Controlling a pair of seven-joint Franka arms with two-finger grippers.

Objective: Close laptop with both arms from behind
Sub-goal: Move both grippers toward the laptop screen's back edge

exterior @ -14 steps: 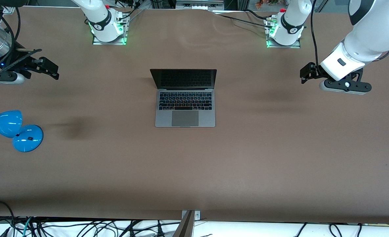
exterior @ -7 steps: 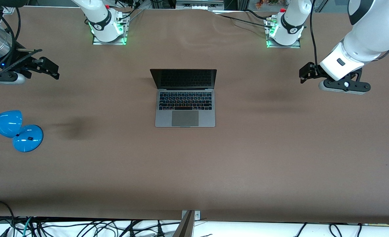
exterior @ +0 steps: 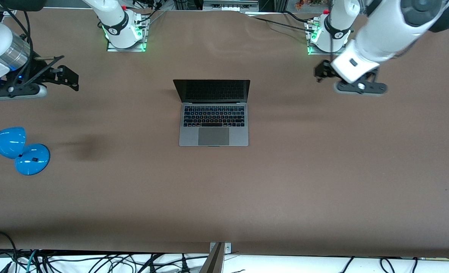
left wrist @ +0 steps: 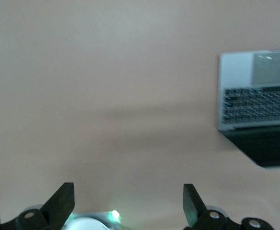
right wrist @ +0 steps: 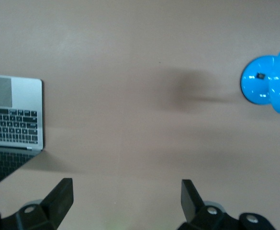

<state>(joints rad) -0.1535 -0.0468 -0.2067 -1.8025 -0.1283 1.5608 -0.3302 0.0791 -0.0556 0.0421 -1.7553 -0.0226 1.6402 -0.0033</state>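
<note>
The space-grey laptop (exterior: 213,126) sits open at the middle of the table, its dark screen (exterior: 212,90) upright and facing the front camera. My left gripper (exterior: 320,72) hangs open and empty over bare table toward the left arm's end, well apart from the laptop. My right gripper (exterior: 71,78) hangs open and empty over bare table toward the right arm's end. The left wrist view shows the laptop (left wrist: 254,98) ahead of the open gripper (left wrist: 128,201). The right wrist view shows the laptop's corner (right wrist: 15,117) ahead of the open gripper (right wrist: 125,196).
A blue desk lamp (exterior: 17,149) lies near the right arm's end of the table, nearer the front camera than the right gripper; it also shows in the right wrist view (right wrist: 269,86). The two arm bases (exterior: 123,32) (exterior: 328,36) stand along the table's edge farthest from the front camera.
The left arm has swung toward the laptop and its own base, with its gripper still open. The right gripper has shifted a little toward the laptop. The laptop has not moved.
</note>
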